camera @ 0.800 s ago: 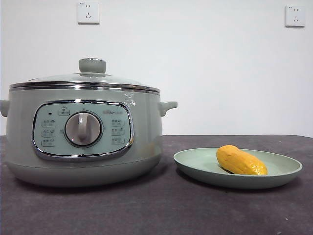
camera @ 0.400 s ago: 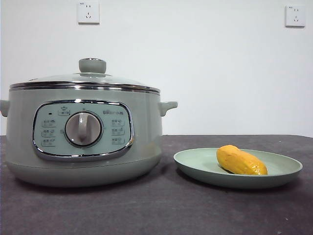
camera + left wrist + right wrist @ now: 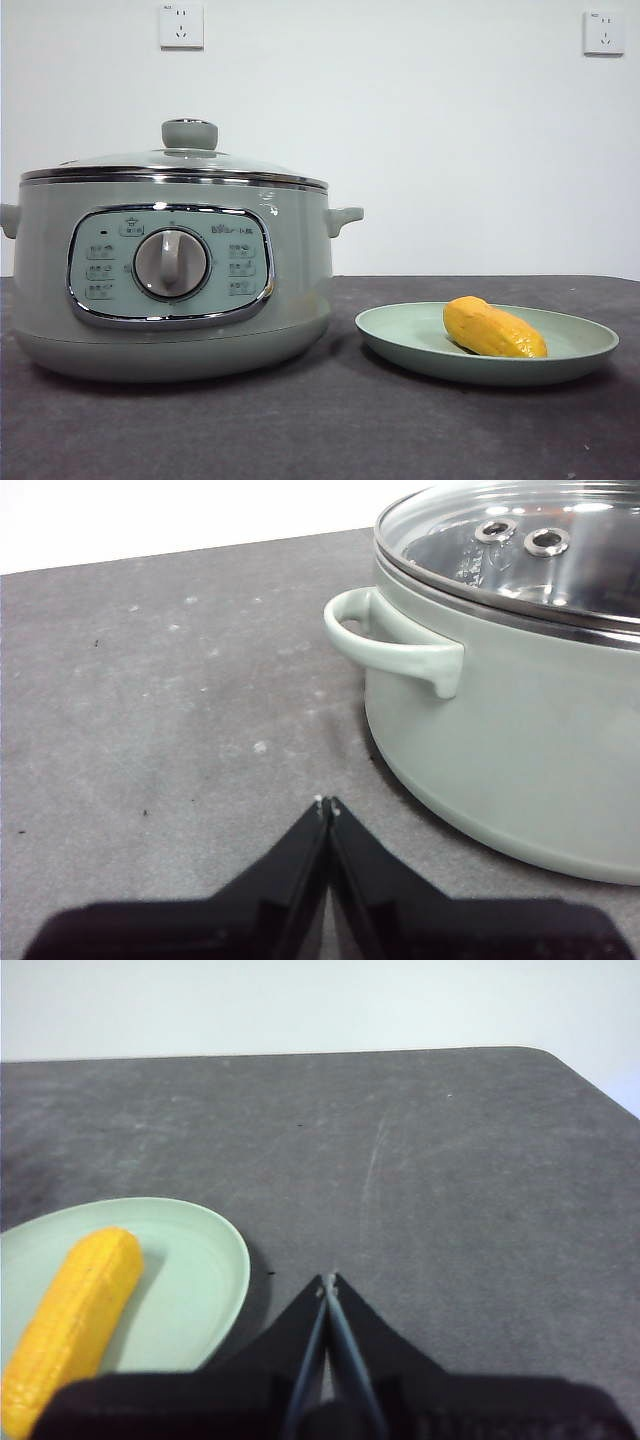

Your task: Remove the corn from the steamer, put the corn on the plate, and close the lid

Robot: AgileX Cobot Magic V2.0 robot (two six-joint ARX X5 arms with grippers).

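Note:
The sage-green steamer (image 3: 170, 280) stands on the left of the dark table, with the glass lid (image 3: 175, 165) resting closed on it. The yellow corn (image 3: 493, 328) lies on the pale green plate (image 3: 400, 335) to the steamer's right. My left gripper (image 3: 327, 805) is shut and empty, low over the table beside the steamer's side handle (image 3: 385, 645). The steamer (image 3: 520, 710) and lid (image 3: 520, 540) show there too. My right gripper (image 3: 330, 1282) is shut and empty beside the plate (image 3: 200, 1270), with the corn (image 3: 75, 1315) on it. Neither gripper shows in the front view.
The table is covered in a dark grey cloth (image 3: 330, 430). A white wall with two sockets (image 3: 181, 25) stands behind. The table's rounded far corner (image 3: 555, 1060) shows in the right wrist view.

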